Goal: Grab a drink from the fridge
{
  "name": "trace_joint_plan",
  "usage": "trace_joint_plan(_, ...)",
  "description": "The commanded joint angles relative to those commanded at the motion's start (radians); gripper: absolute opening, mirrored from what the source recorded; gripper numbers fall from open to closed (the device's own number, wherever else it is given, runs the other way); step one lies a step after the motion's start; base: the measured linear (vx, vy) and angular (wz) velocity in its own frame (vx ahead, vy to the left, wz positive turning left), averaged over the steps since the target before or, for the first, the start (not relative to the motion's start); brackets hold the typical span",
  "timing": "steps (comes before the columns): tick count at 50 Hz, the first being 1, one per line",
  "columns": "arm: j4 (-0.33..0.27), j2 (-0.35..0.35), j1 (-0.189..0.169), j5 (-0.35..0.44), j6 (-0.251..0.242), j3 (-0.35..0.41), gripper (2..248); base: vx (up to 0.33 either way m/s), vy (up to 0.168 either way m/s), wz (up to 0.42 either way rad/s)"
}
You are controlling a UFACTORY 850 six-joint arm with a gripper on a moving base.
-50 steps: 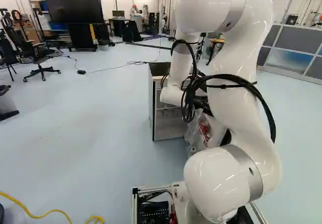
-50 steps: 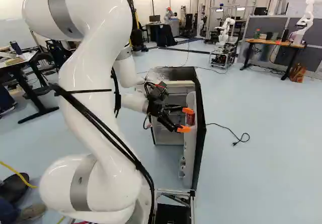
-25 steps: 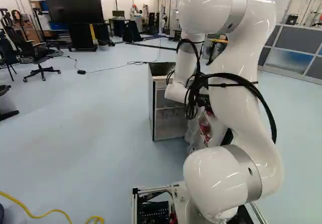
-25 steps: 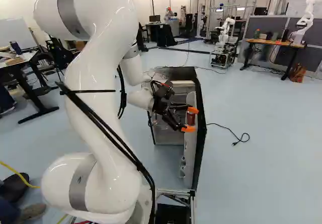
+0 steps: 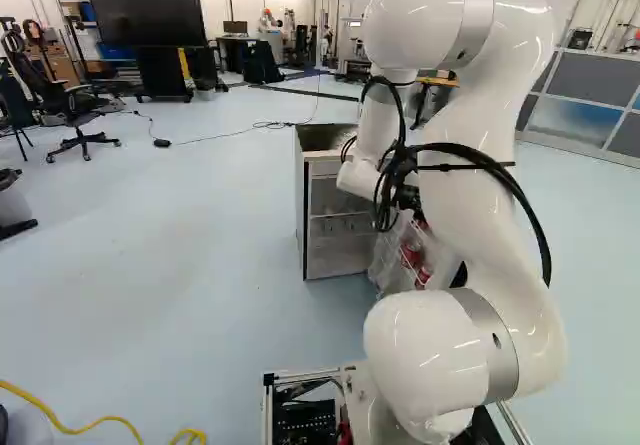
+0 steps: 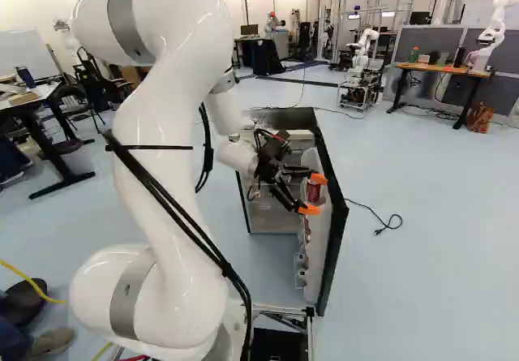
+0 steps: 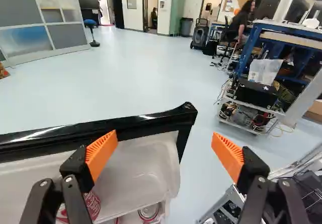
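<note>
In the right base view my gripper stands open at the inner side of the fridge door. A red can in the door's shelf appears between its orange tips there. The wrist view shows the gripper with its fingers wide apart: one over the white door shelf, the other past the door's black end. A red can is partly hidden behind the finger over the shelf; another can's top shows lower in the door. The fridge has its door open.
Another robot stands far off, and one more sits at a wooden table. A cable lies on the floor beside the door. In the wrist view a cart with equipment stands beyond the finger outside the door.
The fridge door has swung wider open. My arm has shifted rightward in both base views, the gripper moving along with the door. The base has stayed put.
</note>
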Motion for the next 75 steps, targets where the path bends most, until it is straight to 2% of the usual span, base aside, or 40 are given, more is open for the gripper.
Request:
trace_joint_plan(53,0.0,-0.062,-0.128,0.0,0.0,-0.143,247,0.0,0.0,0.0)
trace_joint_plan(63,0.0,-0.059,-0.129,0.0,0.0,-0.137,247,0.0,0.0,0.0)
trace_joint_plan(75,-0.004,-0.026,-0.091,0.0,0.0,-0.063,247,0.0,0.0,0.0)
